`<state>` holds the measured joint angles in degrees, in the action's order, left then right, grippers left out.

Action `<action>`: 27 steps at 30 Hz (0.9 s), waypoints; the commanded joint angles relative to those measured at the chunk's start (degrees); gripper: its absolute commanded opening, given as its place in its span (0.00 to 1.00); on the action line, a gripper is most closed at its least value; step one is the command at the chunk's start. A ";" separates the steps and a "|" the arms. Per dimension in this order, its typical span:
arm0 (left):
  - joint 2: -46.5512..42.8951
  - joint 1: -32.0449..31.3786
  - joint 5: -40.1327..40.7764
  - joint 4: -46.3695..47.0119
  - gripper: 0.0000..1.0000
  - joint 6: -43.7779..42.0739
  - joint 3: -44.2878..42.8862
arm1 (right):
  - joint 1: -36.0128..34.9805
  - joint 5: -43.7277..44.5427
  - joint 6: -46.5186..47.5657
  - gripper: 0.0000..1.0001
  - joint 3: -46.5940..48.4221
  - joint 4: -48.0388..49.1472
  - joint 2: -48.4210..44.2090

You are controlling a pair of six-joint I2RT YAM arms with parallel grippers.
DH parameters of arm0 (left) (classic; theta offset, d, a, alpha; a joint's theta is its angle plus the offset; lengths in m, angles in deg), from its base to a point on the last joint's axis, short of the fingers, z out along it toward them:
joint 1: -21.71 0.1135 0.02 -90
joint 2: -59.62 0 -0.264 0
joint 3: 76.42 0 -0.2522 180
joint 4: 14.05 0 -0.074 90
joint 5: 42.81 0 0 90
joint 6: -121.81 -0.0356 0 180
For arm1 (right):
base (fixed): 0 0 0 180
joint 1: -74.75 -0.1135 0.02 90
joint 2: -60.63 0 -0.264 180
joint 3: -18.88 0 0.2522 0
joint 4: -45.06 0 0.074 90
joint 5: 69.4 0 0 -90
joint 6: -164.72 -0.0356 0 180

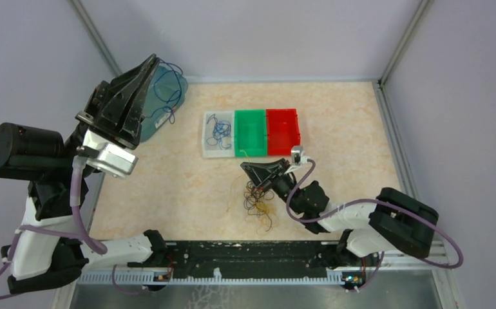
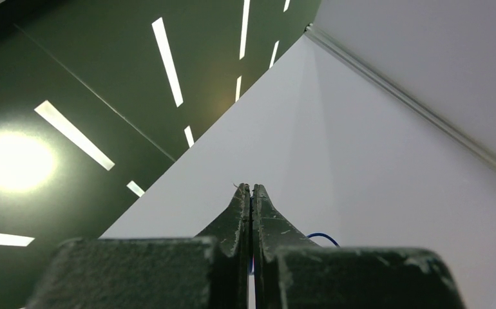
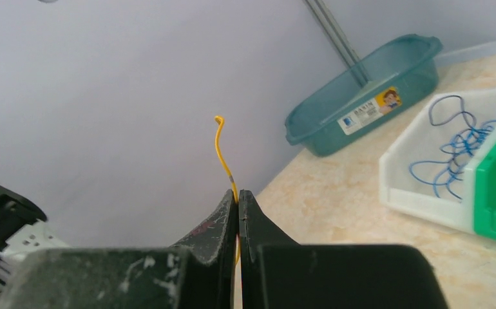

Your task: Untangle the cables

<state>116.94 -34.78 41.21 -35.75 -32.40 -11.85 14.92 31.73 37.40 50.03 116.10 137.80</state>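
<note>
Right wrist view: the right hand (image 3: pixel 238 193) is clamped shut on a yellow cable (image 3: pixel 220 145) whose tip pokes past its fingertips, likely to draw it from the tangle (image 1: pixel 258 201) just beneath. The left hand (image 2: pixel 251 188), also shut, pinches a blue strand (image 2: pixel 323 237) held high.

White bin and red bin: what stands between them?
The green bin stands between the white bin and the red bin, all three side by side in one row; the top external view shows it.
</note>
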 commanded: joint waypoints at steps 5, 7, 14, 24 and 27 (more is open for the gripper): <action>-0.69 -0.02 -0.61 -2.06 0.00 1.12 1.57 | 0.26 5.62 12.39 0.48 5.43 -34.13 -13.41; -0.78 -0.02 -0.53 -2.13 0.00 1.48 2.53 | 0.25 6.87 14.62 0.55 5.91 -39.31 -15.71; -0.18 -0.02 5.90 -1.20 0.00 0.32 9.58 | 0.28 12.89 18.73 0.62 6.86 -49.88 -24.10; 7.16 9.38 11.87 1.55 0.00 0.85 16.99 | 0.33 22.90 18.36 0.66 7.28 -59.52 -30.77; 10.42 18.01 7.37 1.95 0.00 4.91 17.82 | 0.33 23.60 17.75 0.66 6.32 -60.04 -32.59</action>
<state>125.05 -25.49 51.18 -36.37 -32.00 5.15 14.92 51.86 55.43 54.86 57.65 107.86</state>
